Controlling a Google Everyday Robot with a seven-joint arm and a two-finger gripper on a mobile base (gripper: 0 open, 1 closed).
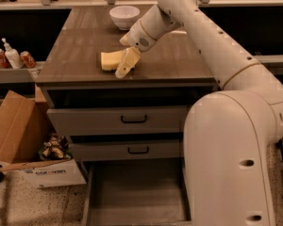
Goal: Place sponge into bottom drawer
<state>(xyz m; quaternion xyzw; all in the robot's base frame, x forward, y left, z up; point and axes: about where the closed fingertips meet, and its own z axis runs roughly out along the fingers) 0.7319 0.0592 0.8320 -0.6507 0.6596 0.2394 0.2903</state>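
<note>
Sponge [109,60] is lying flat on the worktop [80,36], near its front edge and a little left of the middle, and we are seeing it as a pale yellow block. We are watching the tool [121,69] hanging at the right end of the sponge, slanting down and to the left, its tip close to the front edge. It is overlapping that end of the sponge, but we cannot tell whether it is touching it; it is open, not clenched.

The bottom drawer [137,192] is standing pulled out well past the cabinet front, nearest to us, its flat floor showing. Above it we are looking at the middle drawer [108,150] and the top drawer [94,121], each with a black handle. A white bowl [124,16] is sitting upright at the far edge of the worktop, well apart from the sponge. A cardboard box [14,131] is resting on the floor to the left of the cabinet.
</note>
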